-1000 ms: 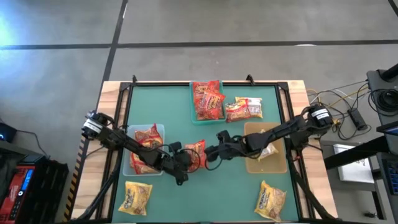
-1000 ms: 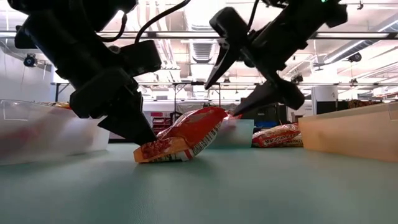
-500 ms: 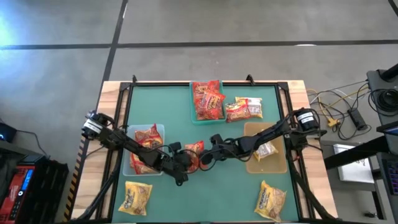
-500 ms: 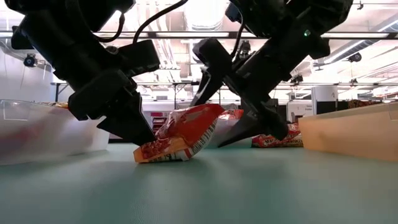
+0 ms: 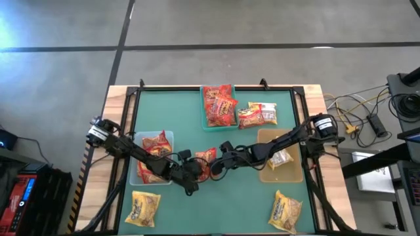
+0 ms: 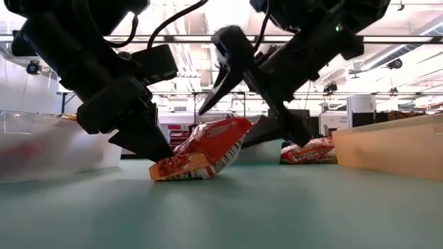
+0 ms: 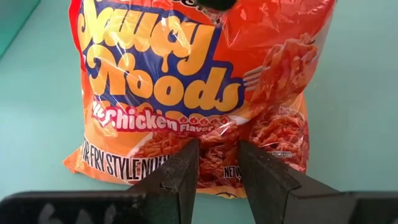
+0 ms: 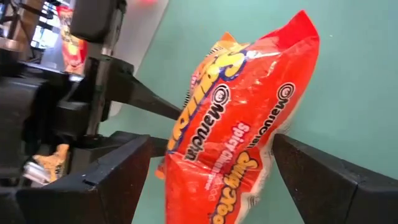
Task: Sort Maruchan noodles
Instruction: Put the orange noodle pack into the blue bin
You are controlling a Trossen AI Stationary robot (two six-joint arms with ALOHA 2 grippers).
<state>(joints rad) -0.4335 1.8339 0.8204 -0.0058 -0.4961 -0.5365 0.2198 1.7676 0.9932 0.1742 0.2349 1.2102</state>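
Maruchan spicy chicken noodle packet (image 6: 201, 149) stands tilted mid-table (image 6: 277, 207), its lower edge pinched in the left gripper (image 7: 214, 171). Beyond it, the right gripper (image 8: 205, 168) straddles its raised end, jaws spread wide. Closing off-centre could crush the noodles or tear the crinkly wrapper.

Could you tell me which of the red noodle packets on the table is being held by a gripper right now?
The crinkly orange-red plastic packet at the table's centre: the left gripper pinches its edge, tilting it up. The other red packets lie in or beside bins.
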